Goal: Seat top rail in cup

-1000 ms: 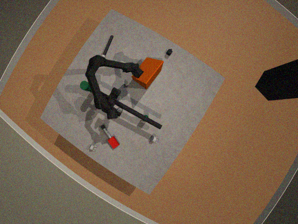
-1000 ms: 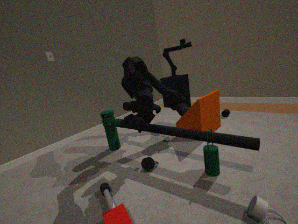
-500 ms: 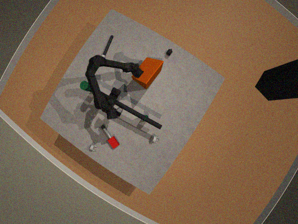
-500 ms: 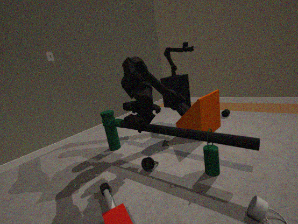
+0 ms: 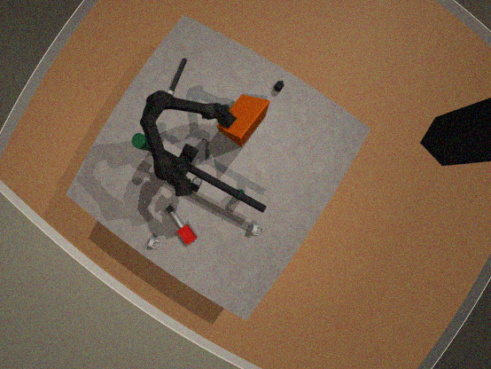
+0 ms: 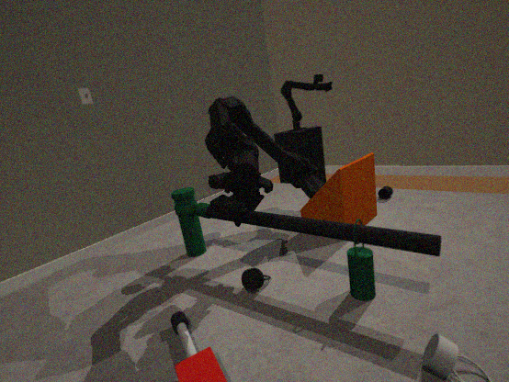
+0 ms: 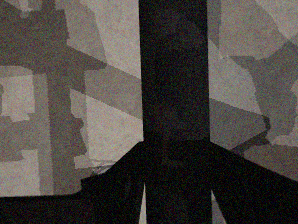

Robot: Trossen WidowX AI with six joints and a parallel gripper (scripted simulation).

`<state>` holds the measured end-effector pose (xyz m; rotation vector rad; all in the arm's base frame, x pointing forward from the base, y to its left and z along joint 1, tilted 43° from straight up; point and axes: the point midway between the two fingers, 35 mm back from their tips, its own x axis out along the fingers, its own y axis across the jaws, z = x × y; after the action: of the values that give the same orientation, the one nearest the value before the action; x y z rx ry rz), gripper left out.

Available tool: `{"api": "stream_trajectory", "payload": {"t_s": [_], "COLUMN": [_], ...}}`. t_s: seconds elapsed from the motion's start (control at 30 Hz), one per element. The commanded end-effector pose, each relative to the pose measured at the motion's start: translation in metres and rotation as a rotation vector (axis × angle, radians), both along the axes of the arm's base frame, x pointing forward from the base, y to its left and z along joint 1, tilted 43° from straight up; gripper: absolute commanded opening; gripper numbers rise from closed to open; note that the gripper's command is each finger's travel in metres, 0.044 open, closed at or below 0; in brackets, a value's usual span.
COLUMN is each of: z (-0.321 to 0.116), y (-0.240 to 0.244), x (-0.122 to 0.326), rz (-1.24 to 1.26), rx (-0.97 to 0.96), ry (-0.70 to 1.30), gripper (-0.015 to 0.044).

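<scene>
The jaws (image 5: pixel 190 183) (image 6: pixel 239 212) are closed on the black rail (image 5: pixel 230 188) (image 6: pixel 322 226) (image 7: pixel 175 65) near its cup end, presumably to steer that end into the green cup (image 6: pixel 202 209) on the big post (image 5: pixel 139 141) (image 6: pixel 192 234). The loop cap carries the far part; seating depth cannot be confirmed, so release appears to await that check.

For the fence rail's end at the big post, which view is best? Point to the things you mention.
Exterior: it shows the rail (image 5: pixel 226 185) (image 6: pixel 303 225) (image 7: pixel 174 70) meeting the green cup (image 6: pixel 202 209). Top hides that end under the arm (image 5: pixel 152 137); wrist shows only a middle stretch.
</scene>
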<state>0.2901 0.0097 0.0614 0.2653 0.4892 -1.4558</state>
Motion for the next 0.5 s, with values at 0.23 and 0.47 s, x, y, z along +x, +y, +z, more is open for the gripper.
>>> {"api": "stream_trajectory", "payload": {"t_s": [0.23,0.47], "z": [0.0086,0.0108], "y": [-0.0001,-0.0008], "x": [0.0049,0.006], "rz": [0.009,0.009], "rx": [-0.001,-0.001], "ry": [-0.012,-0.012], "gripper": [0.0,0.0]}}
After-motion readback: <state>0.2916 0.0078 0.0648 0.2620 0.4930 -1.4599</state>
